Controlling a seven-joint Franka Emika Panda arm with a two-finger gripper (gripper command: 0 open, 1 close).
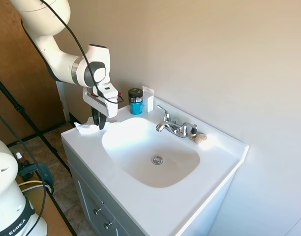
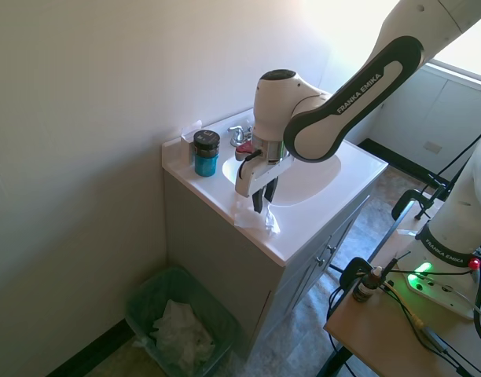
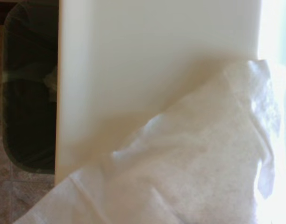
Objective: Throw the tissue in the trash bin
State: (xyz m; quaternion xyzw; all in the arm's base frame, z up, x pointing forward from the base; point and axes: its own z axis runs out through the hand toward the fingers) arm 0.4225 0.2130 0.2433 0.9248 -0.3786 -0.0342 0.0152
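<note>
On the counter's front corner, beside the basin, lies the tissue [image 1: 86, 127], white and crumpled, partly over the edge of the white counter [image 1: 209, 172]. The gripper [image 1: 99, 124] points down onto it, and its dark fingers [image 2: 260, 196] stand close together, touching the tissue; whether they already pinch it I cannot tell. In the wrist view the tissue [image 3: 189, 172] fills the lower part, with the counter edge behind it. The bin [image 2: 150, 302] stands on the floor below this corner, against the wall, with a green liner and crumpled white paper inside. A teal jar [image 1: 135, 101] with black lid and a small white box [image 1: 148, 99] stand at the wall, near the faucet [image 1: 172, 125].
</note>
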